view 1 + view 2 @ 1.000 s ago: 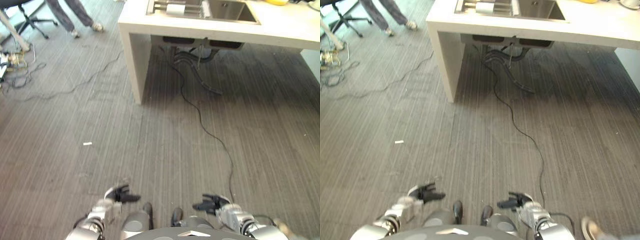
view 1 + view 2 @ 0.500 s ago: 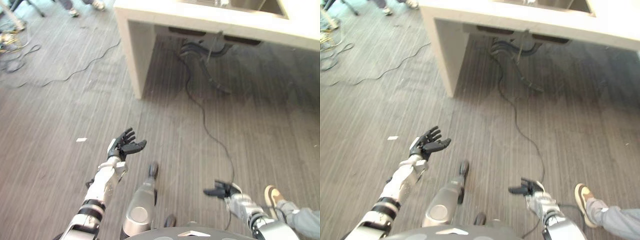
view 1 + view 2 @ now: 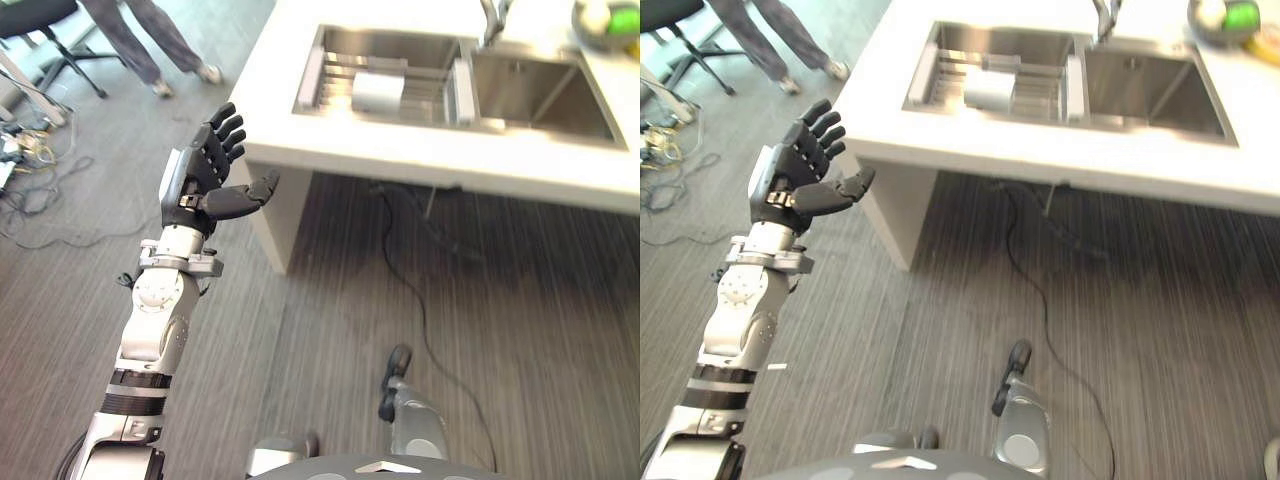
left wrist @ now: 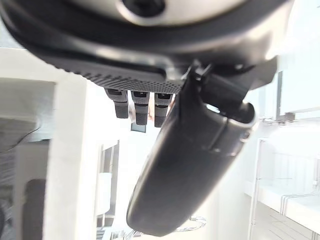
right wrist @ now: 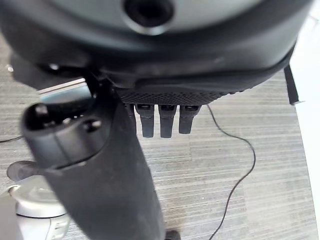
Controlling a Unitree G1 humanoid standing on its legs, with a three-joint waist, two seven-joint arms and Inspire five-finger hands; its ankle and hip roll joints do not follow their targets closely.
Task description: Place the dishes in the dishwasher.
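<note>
A white cup-like dish (image 3: 378, 92) lies on its side on a wire rack in the left basin of a steel double sink (image 3: 540, 95), set in a white counter (image 3: 300, 150). My left hand (image 3: 205, 175) is raised in the air just left of the counter's near corner, open, with straight fingers (image 4: 135, 105), thumb out and nothing in it. My right hand (image 5: 165, 75) hangs over the grey floor, open and empty, its fingers (image 5: 160, 120) straight.
A faucet (image 3: 490, 15) stands between the basins and a bowl (image 3: 605, 18) with green and pale things sits at the counter's far right. A person's legs (image 3: 150, 40), an office chair (image 3: 40, 20) and loose cables (image 3: 30, 170) are at far left. A cable (image 3: 420, 300) runs under the counter.
The camera has tilted up, so the sink top now shows. My left arm rose from low over the floor to counter height. The right hand has left the eye views.
</note>
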